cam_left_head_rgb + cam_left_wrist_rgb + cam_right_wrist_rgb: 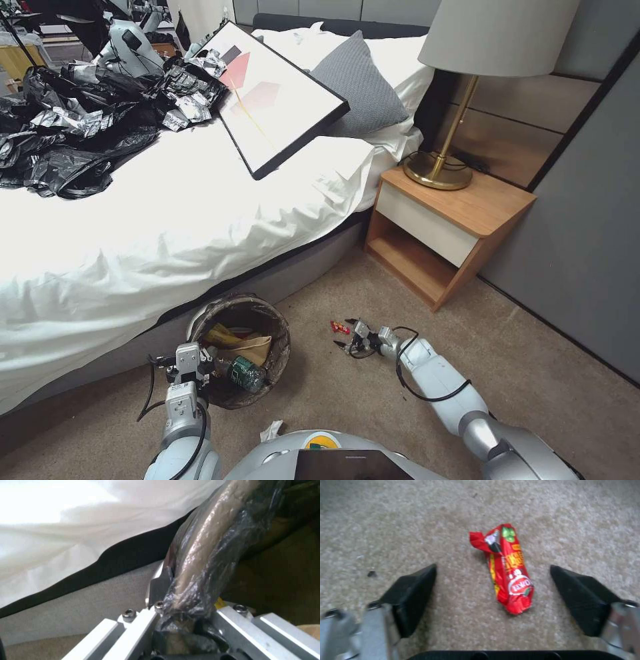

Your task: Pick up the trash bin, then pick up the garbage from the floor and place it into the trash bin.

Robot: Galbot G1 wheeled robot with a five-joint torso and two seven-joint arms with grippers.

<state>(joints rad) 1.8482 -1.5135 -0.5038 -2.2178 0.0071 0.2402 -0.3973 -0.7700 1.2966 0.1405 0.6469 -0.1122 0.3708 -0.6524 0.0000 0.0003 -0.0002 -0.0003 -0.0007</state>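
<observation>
The trash bin (pixel 285 347), a small round bucket lined with a dark bag, is beside the bed with a yellow wrapper, tan paper and a green-labelled bottle (pixel 245 373) inside. My left gripper (pixel 189 365) is shut on its near rim; the left wrist view shows the left gripper (pixel 180 602) clamped on the bag-covered rim (pixel 203 562). A red snack wrapper (pixel 340 327) lies on the carpet. My right gripper (pixel 349 337) hangs low just short of it, open. In the right wrist view the wrapper (pixel 508 572) lies between the black fingertips (pixel 416 590), untouched. A crumpled white tissue (pixel 271 430) lies near my base.
The bed (pixel 167 220) runs along the left, with a heap of black plastic bags (pixel 73 133) and a framed picture (pixel 267 100) on it. A wooden nightstand (pixel 447 233) with a lamp (pixel 460 100) stands ahead right, a grey wall (pixel 587 253) beyond. Open carpet lies right of the bin.
</observation>
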